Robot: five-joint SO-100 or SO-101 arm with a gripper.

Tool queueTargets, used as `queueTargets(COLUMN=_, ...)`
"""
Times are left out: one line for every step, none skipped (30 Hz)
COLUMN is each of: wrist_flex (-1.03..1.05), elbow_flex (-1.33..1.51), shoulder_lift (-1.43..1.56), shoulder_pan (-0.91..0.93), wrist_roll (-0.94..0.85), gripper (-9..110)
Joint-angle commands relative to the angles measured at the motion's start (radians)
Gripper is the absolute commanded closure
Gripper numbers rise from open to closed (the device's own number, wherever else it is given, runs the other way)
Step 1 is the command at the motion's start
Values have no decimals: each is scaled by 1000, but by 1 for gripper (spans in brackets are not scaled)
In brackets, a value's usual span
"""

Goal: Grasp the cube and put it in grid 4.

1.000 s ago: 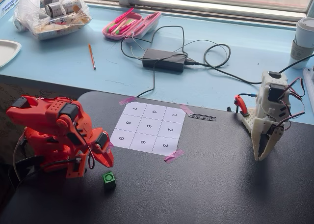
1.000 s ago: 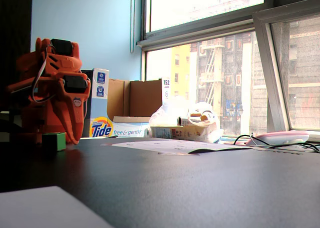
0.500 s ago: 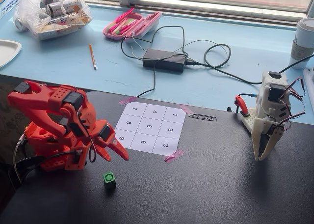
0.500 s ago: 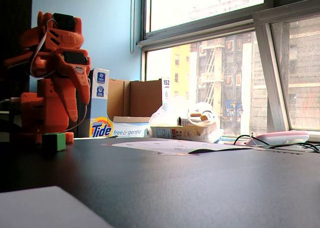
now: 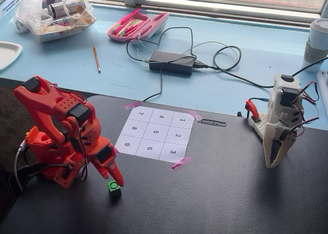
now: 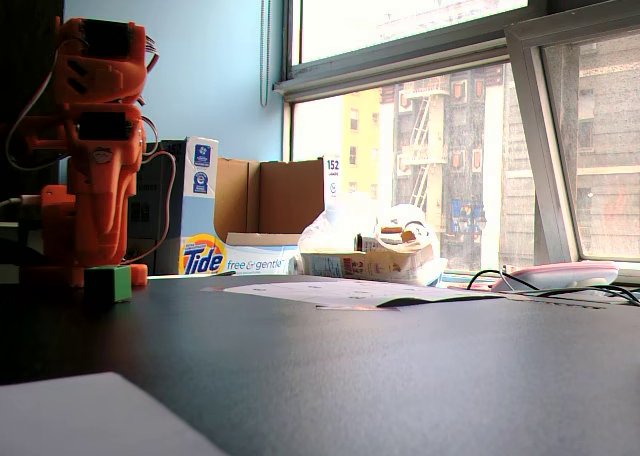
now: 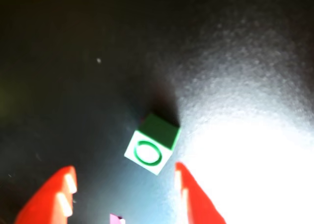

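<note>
On the dark tabletop (image 5: 230, 193), just in front of the orange arm (image 5: 61, 136), the green cube (image 5: 114, 188) sits flat with its ring mark facing up, well apart from the numbered sheet (image 5: 155, 134). End effector (image 7: 122, 189) hangs just above and beside it, spread wide and empty (wrist view shows both red fingers (image 7: 194, 194) flanking a gap broader than the cube). Cube lies slightly ahead of the fingertips and rotated relative to them, so I judge the approach is lined up for a straddle but not yet closed; a small wrist twist would probably square the faces.

Grid 4 (image 5: 162, 116) is the far-row middle cell in the fixed view, bare, with cells 7 and 1 on either side. Path from cube to sheet looks open, nothing between. Pink tape scraps (image 5: 182, 163) hold the sheet corners, a snag risk only if dragged low. White arm (image 5: 282, 126) stands well off at the right. Tabletop's near edge is not in view.
</note>
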Motion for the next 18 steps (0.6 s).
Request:
queueTargets(wrist_flex=-21, elbow_flex=-21, shoulder_lift=-17, shoulder_pan=20, wrist_roll=15, gripper=69)
queueTargets(wrist_flex=-35, elbow_flex=-6, shoulder_lift=-20, shoulder_pan=23, wrist_roll=18, gripper=69)
queueTargets(wrist_flex=-48, elbow_flex=8, shoulder_lift=-26, shoulder_pan=26, wrist_roll=21, gripper=69)
queueTargets(wrist_flex=-60, elbow_flex=20, shoulder_lift=-31, shoulder_pan=28, wrist_roll=26, gripper=69)
queueTargets(wrist_flex=-74, elbow_flex=35, shoulder_lift=-32, shoulder_pan=29, wrist_roll=28, gripper=69)
queueTargets(wrist_flex=-87, elbow_flex=49, shoulder_lift=-35, shoulder_pan=29, wrist_roll=29, gripper=69)
queueTargets(wrist_flex=-101, elbow_flex=61, shoulder_lift=-38, shoulder_pan=28, wrist_roll=32, gripper=69)
queueTargets(wrist_flex=-114, elbow_flex=74, shoulder_lift=-41, shoulder_pan=26, wrist_roll=34, gripper=69)
queueTargets(wrist_flex=-127, elbow_flex=86, shoulder_lift=-43, shoulder_pan=23, wrist_roll=34, gripper=69)
queueTargets(wrist_flex=-137, elbow_flex=95, shoulder_lift=-49, shoulder_pan=21, wrist_roll=34, gripper=69)
queueTargets(wrist_flex=-144, elbow_flex=103, shoulder_lift=-52, shoulder_pan=20, wrist_roll=35, gripper=69)
queueTargets(wrist_flex=-150, elbow_flex=109, shoulder_lift=-55, shoulder_pan=18, wrist_roll=35, gripper=70)
queueTargets(wrist_flex=-155, elbow_flex=110, shoulder_lift=-60, shoulder_pan=17, wrist_roll=40, gripper=70)
queueTargets(wrist_flex=-160, elbow_flex=112, shoulder_lift=-61, shoulder_pan=17, wrist_roll=43, gripper=70)
queueTargets(wrist_flex=-167, elbow_flex=115, shoulder_lift=-64, shoulder_pan=17, wrist_roll=44, gripper=72)
queueTargets(wrist_flex=-175, elbow_flex=118, shoulder_lift=-67, shoulder_pan=14, wrist_roll=44, gripper=75)
queueTargets(wrist_flex=-184, elbow_flex=124, shoulder_lift=-69, shoulder_pan=12, wrist_roll=44, gripper=78)
queueTargets(wrist_flex=-189, elbow_flex=127, shoulder_lift=-71, shoulder_pan=11, wrist_roll=48, gripper=79)
